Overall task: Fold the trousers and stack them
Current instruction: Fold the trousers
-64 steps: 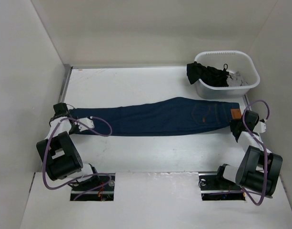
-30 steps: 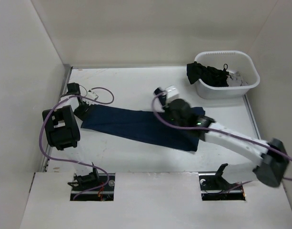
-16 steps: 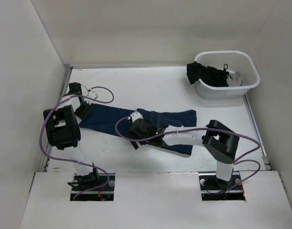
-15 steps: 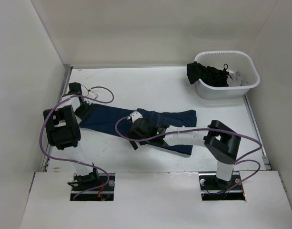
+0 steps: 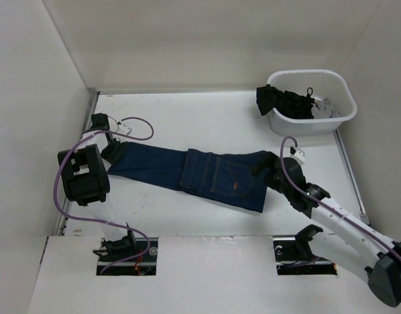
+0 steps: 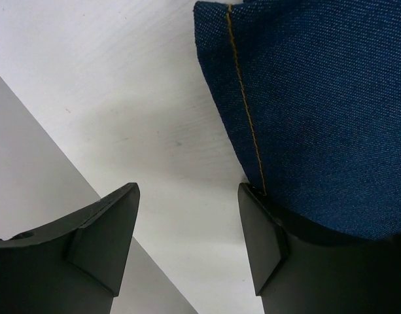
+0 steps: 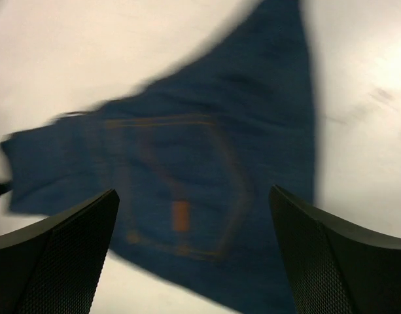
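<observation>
The jeans (image 5: pixel 200 173) lie across the table (image 5: pixel 187 118), waist end folded back over the legs, hems near the left edge. The left gripper (image 6: pixel 187 196) is spread at the hem, one finger touching denim. The right gripper (image 5: pixel 269 171) hangs wide apart at the folded end, pinching nothing.

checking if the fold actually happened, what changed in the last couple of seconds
The jeans, earlier stretched full length across the table, now have the waist end folded leftward over the legs. The right fingers carried that end across, let go and drew back to the right, open. The left fingers stayed at the cuff end, shifted slightly toward the far side. The basket of black clothes did not move.
</observation>
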Controlling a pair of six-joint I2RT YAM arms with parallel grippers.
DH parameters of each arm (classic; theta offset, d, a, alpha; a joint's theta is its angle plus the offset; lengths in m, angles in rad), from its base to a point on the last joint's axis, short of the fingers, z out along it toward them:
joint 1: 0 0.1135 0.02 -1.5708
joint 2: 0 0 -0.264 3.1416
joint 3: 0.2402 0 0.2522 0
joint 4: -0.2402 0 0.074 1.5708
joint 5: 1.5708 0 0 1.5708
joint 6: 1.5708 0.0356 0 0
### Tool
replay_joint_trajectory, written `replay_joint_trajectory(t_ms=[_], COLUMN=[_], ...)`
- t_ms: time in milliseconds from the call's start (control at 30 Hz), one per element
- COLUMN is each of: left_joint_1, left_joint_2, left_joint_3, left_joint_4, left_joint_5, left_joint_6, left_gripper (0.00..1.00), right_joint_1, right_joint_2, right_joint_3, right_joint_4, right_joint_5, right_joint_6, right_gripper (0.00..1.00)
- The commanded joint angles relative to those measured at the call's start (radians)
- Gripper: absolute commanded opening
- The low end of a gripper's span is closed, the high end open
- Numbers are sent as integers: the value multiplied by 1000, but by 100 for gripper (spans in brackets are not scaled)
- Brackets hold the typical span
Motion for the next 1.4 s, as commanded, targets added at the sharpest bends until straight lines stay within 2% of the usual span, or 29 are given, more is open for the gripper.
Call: replay_joint_trajectory(t_ms=[0,67,200,233,300,367,467,500,533,600,733,900,1000,1133,1200,1367], left_joint_1=[9,10,10,10,12,13,16,15,12,12,-36,-207,-324,-411,-421,-383], left_joint_2=[-25,-25,-45,-50,-54,-51,-44,-44,-47,-56,-91,-99,-84,-50,-44,-38], left_joint_3=[-14,-17,-31,-33,-30,-20,4,12,18,29,35,10,6,36,52,69], left_joint_4=[-2,0,0,0,0,-8,-26,-31,-37,-54,-92,-120,-110,-112,-107,-107], left_joint_5=[32,30,32,32,33,47,58,58,62,73,112,121,125,112,113,118], left_joint_6=[-33,-40,-52,-59,-75,-89,-106,-112,-117,-123,-157,-216,-270,-295,-310,-322], left_gripper=[61,61,61,61,62,62,62,62,62,62,62,62,62,62,62,62], right_joint_1=[-96,-175,-249,-249,-243,-246,-377,-417,-458,-550,-724,-789,-650,-299,-112,156], right_joint_2=[36,60,161,195,261,321,372,372,355,288,128,164,215,344,439,696], right_joint_3=[-81,-121,-132,-127,-117,-127,-149,-141,-126,-77,133,467,633,787,854,1096], right_joint_4=[-11,87,105,107,136,222,343,348,330,235,-105,-481,-600,-675,-678,-646], right_joint_5=[-120,-185,-214,-235,-286,-358,-505,-545,-571,-588,-549,-415,-320,-166,-90,-4], right_joint_6=[65,32,21,21,9,-4,-28,-33,-44,-86,-311,-635,-669,-578,-510,-424], right_gripper=[100,100,100,92,65,45,11,3,0,0,0,0,0,0,0,0])
